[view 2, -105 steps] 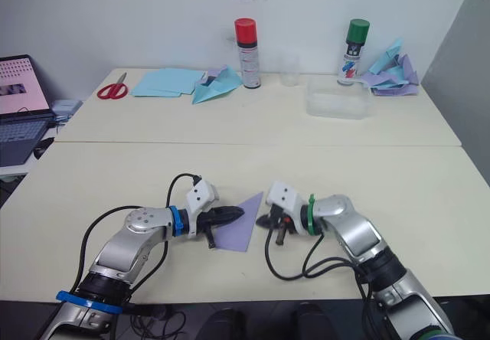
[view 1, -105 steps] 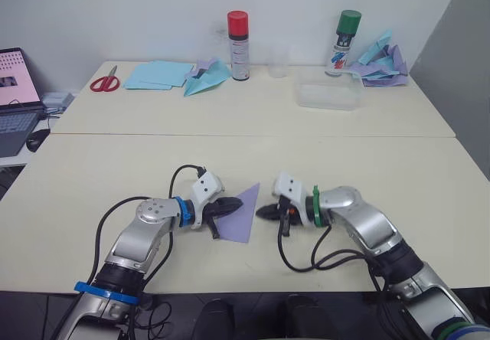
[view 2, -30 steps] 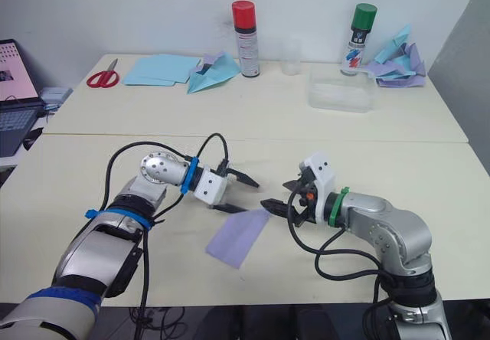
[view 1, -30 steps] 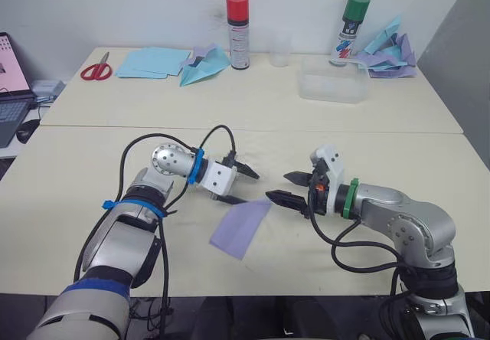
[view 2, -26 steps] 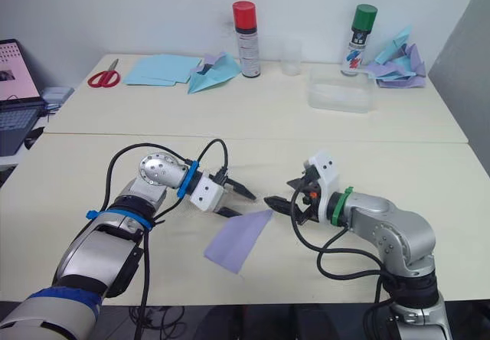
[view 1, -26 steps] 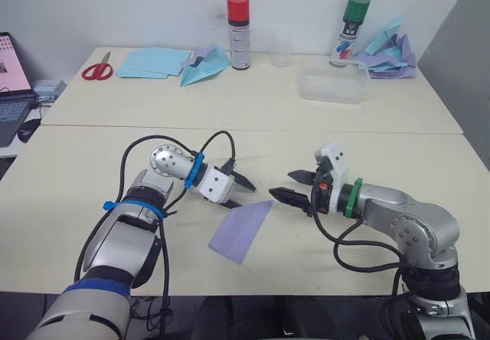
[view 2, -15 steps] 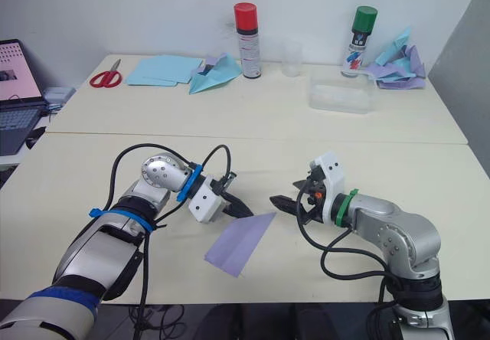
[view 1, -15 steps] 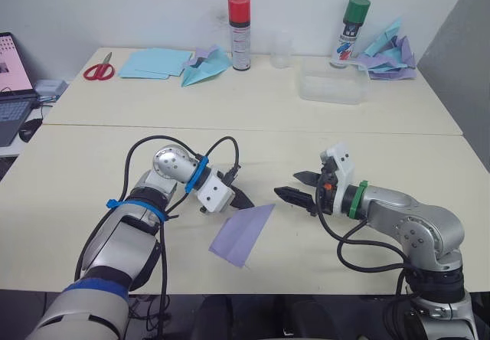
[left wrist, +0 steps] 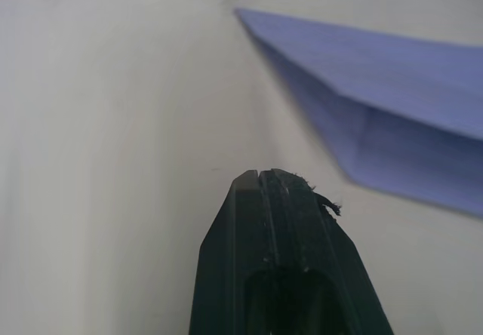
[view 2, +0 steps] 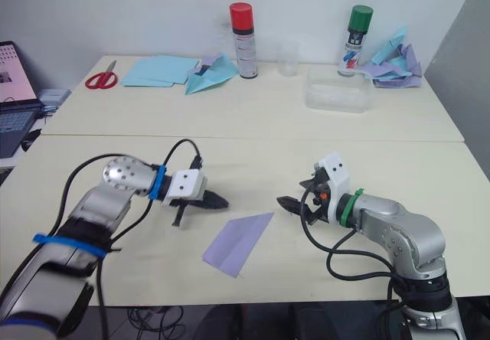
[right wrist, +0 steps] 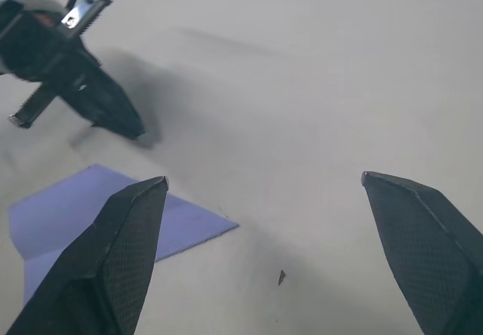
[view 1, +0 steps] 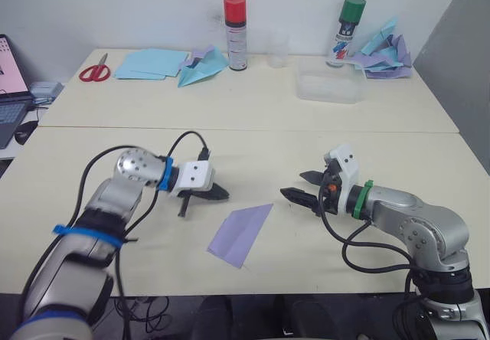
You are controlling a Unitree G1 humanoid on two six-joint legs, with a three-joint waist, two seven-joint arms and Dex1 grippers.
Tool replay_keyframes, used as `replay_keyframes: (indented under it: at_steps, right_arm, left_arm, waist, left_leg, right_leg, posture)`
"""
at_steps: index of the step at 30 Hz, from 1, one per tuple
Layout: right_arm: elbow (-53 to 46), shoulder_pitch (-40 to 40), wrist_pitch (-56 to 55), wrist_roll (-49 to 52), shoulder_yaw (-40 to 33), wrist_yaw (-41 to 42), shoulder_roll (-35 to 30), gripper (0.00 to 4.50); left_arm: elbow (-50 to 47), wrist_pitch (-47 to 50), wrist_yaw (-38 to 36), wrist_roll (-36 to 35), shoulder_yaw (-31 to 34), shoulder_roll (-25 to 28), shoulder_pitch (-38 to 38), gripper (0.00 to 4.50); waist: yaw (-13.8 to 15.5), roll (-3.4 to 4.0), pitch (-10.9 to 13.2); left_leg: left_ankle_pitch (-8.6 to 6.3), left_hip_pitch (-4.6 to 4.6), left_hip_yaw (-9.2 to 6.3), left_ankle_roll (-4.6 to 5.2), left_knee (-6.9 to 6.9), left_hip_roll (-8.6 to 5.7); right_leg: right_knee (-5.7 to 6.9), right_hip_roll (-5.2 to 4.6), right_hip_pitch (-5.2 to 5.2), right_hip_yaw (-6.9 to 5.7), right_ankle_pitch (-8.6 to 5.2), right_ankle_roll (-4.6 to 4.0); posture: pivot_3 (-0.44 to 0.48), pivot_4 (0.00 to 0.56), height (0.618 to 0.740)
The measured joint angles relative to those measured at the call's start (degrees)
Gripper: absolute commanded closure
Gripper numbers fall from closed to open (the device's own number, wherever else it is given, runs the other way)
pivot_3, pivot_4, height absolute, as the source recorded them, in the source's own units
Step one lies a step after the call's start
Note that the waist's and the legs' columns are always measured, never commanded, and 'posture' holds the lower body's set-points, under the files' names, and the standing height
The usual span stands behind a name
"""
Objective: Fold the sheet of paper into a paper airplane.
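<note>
— While the folded lavender-purple sheet of paper [view 1: 241,233] lies flat on the cream table [view 1: 398,152] between both arms, what stands behind it?

— Red-capped spray can [view 1: 234,21], green-capped can [view 1: 348,31], clear tub [view 1: 330,89], scissors [view 1: 93,72], well apart.

— The wrist views?

— Left gripper [left wrist: 276,178] is pressed closed, empty, just short of the paper's edge. Right gripper [right wrist: 264,192] is spread wide, holding nothing; the paper is partly cut off there.

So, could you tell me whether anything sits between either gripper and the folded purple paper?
Nothing visible does. The sheet of paper lies alone on bare table, with the left gripper and the right gripper each a short way off, neither touching it.
</note>
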Motion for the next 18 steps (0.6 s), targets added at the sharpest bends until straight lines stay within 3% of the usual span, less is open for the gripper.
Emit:
replay_keyframes:
  at_steps: [8, 13, 18]
  right_arm:
    - [1.4, -0.1, -1.5, 0.2, 1.8, 0.6, 0.3, 0.2]
    - [1.7, -0.6, -1.6, 0.3, 1.8, 0.3, 1.1, 0.2]
    - [2.2, -0.6, -1.6, 0.3, 1.7, -1.1, 1.8, 0.2]
  left_arm:
    - [-12.7, 32.0, 1.0, -15.0, 7.7, 2.9, 2.3, 1.92]
    - [-16.2, 42.3, 3.5, -18.3, 6.5, 0.6, 2.1, 0.29]
    - [-14.8, 42.3, 3.0, -14.9, 0.2, -1.3, -0.4, 0.29]
  waist:
    - [0.5, 0.01, 0.0]
    - [0.6, 0.01, 0.0]
    - [0.6, 0.01, 0.0]
  left_leg:
    - [0.06, 0.16, 0.06, 0.08, 0.28, -0.08]
    - [0.07, 0.15, 0.06, 0.07, 0.28, -0.14]
    - [0.07, 0.16, 0.09, 0.07, 0.27, -0.19]
  right_leg:
    - [0.29, 0.0, 0.09, -0.03, -0.11, 0.19]
    - [0.3, 0.02, 0.1, -0.02, -0.1, 0.2]
    - [0.32, 0.12, 0.07, 0.02, -0.09, 0.16]
  posture:
    - [0.0, 0.15, 0.74]
    - [0.0, 0.15, 0.74]
    - [0.0, 0.15, 0.74]
